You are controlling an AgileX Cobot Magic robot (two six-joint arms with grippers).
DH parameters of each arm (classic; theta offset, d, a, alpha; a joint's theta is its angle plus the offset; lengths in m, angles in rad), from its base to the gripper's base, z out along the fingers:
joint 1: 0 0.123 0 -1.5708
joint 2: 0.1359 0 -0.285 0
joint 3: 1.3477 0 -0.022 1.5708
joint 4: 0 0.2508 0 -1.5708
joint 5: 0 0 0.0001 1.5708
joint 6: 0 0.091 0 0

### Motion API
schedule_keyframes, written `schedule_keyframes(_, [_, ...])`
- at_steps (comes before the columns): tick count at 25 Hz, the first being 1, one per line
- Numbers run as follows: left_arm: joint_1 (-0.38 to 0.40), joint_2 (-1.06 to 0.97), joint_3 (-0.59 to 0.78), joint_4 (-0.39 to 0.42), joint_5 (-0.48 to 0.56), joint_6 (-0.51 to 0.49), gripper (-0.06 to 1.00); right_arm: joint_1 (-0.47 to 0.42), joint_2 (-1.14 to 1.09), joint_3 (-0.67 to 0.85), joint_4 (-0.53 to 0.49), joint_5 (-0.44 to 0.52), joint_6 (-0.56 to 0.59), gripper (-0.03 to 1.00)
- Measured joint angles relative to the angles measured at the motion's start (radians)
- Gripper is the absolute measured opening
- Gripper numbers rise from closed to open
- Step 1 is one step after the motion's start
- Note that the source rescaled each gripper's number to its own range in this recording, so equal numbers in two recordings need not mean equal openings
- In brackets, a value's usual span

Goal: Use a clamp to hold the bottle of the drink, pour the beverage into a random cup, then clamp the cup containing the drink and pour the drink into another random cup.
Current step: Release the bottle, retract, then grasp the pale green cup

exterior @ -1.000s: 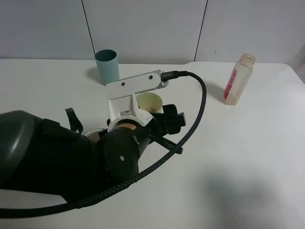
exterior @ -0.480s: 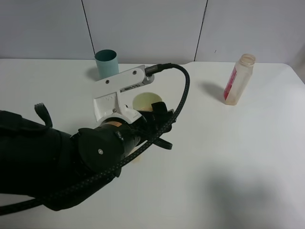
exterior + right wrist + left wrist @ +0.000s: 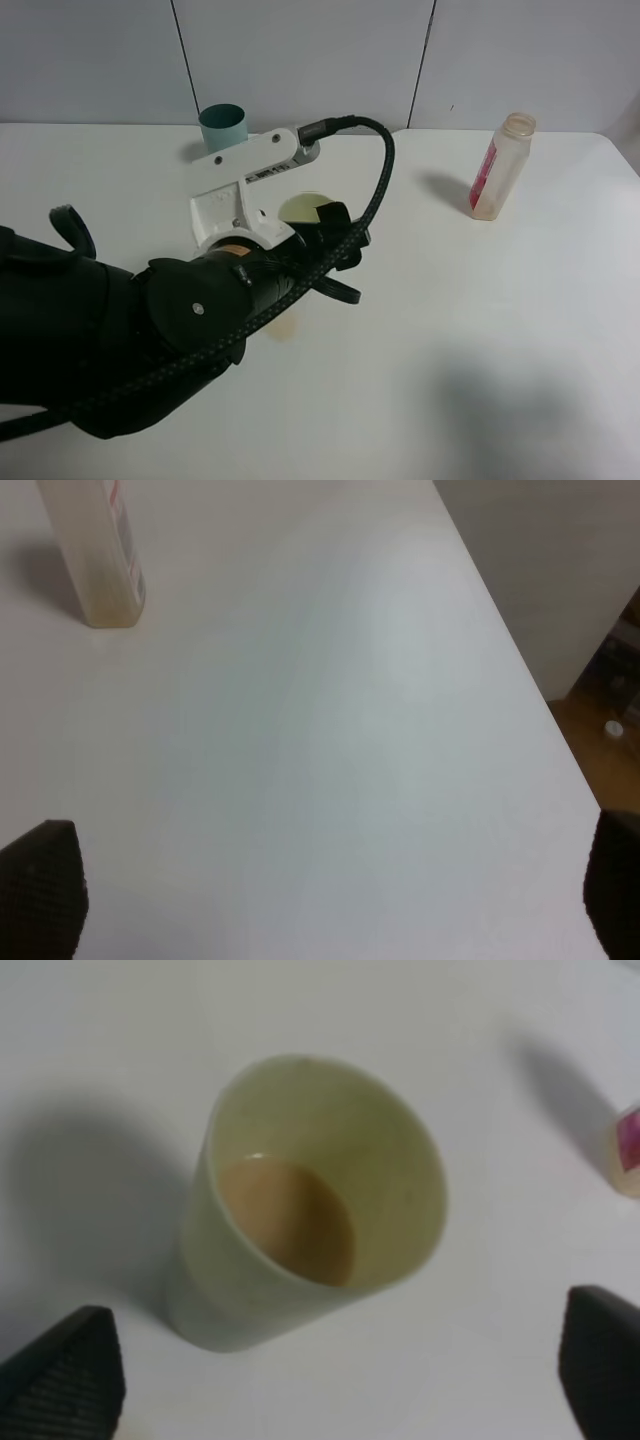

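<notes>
A cream cup (image 3: 303, 207) with brown drink in it (image 3: 300, 1222) stands upright on the white table. My left gripper (image 3: 332, 238) hovers just in front of it, open, with a dark fingertip on each side (image 3: 66, 1372) and the cup apart from both. A teal cup (image 3: 222, 124) stands behind, partly covered by the wrist bracket. The drink bottle (image 3: 500, 166), nearly empty with a red label, stands upright at the far right, uncapped. My right gripper (image 3: 328, 888) is open and empty over bare table, the bottle (image 3: 96, 550) well ahead of it; it does not show in the exterior view.
A small tan spot (image 3: 283, 329) lies on the table beside my left arm. The table's right edge (image 3: 520, 670) drops off to the floor. The bottle's edge also shows in the left wrist view (image 3: 628, 1152).
My left arm has swung left and its wrist bracket has risen toward the teal cup, covering more of it. The cream cup and the bottle have not moved.
</notes>
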Motion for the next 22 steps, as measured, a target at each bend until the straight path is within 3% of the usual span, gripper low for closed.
schedule_keyframes(15, [0.0,-0.014,0.0,0.036,0.043,0.0,0.73,0.0,0.0,0.0,0.0,0.0,0.0,1.0])
schedule_keyframes(22, [0.0,-0.005,0.0,0.015,0.15,0.0,0.73,0.0,0.0,0.0,0.0,0.0,0.0,1.0])
